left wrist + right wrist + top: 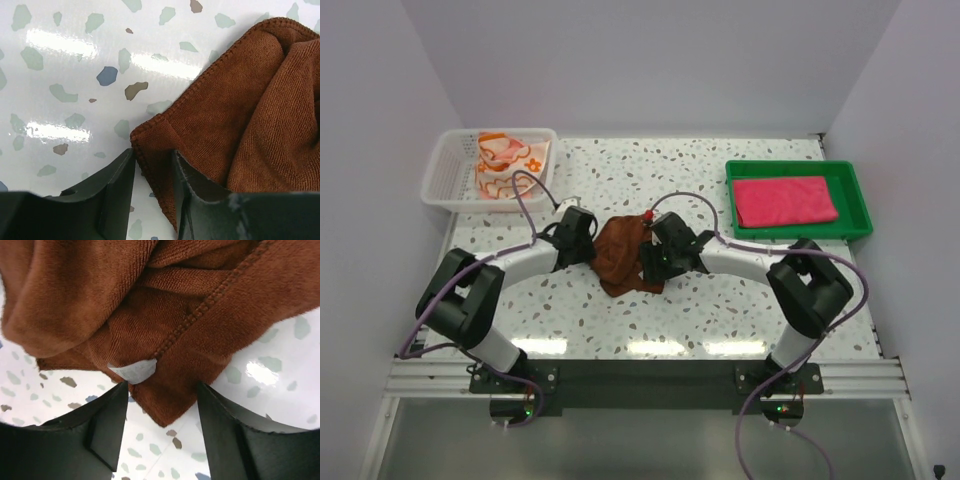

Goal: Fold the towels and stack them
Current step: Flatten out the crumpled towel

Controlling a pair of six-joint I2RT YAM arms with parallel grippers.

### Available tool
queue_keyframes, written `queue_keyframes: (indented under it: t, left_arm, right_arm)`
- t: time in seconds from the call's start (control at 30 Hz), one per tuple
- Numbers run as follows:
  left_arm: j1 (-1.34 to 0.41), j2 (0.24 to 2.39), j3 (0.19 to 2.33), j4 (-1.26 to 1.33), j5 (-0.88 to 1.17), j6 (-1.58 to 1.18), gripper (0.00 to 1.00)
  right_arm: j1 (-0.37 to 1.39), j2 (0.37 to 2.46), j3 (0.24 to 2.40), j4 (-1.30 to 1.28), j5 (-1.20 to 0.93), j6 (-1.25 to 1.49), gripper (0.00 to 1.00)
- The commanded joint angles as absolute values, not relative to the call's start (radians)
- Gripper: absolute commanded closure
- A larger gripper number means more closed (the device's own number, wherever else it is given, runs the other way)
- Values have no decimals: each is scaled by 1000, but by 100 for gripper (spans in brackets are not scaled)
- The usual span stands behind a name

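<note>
No legible txt anywhere.

The scene was viewed from above and behind the arm bases by the top external camera, tilted down so that the whole speckled table (740, 300) was taken in from a distance. The left wrist camera was aimed past its own fingers (107, 192) at the tabletop, very close. The right wrist camera was likewise pointed down past its fingers (225, 435) at close range. The dark brown towel (625, 255) at the table's middle was shared by all three views, its stitched hem being seen in both wrist views.
</note>
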State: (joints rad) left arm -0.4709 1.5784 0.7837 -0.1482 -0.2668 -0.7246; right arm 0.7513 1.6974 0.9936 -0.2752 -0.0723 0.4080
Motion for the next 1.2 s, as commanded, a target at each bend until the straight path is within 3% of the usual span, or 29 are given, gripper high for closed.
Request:
queue_keyframes:
  t: [0.0, 0.1, 0.13, 0.17, 0.2, 0.23, 0.47, 0.73, 0.97, 1.17]
  left_arm:
    - [-453, 1556, 792, -110, -313, -735, 64]
    - [-434, 1543, 784, -129, -342, -721, 76]
    - [-419, 1540, 782, -132, -353, -718, 79]
    - [-410, 1539, 781, -135, -357, -716, 82]
    - [-400, 1536, 778, -146, -360, -715, 88]
    - [-391, 1532, 776, -152, -370, -715, 90]
    - [-308, 1488, 791, -204, -379, -744, 100]
    - [-302, 1583, 1029, -284, -374, -657, 100]
    - [-302, 1588, 1313, -272, -413, -442, 100]
    - [-302, 1497, 1344, -221, -508, -310, 100]
  right_arm:
    - [764, 1747, 1020, -230, -8, 456, 42]
    - [764, 1767, 1016, -261, 50, 456, 60]
    - [762, 1764, 1014, -294, 76, 451, 79]
    - [759, 1758, 1014, -316, 113, 443, 90]
    - [744, 1737, 1014, -339, 183, 440, 98]
    - [726, 1720, 1011, -377, 201, 431, 100]
    - [500, 1497, 953, -534, 199, 399, 100]
    - [497, 1252, 920, -738, 144, 403, 100]
    - [494, 998, 1031, -808, 339, 379, 100]
    - [494, 940, 1121, -798, 423, 295, 100]
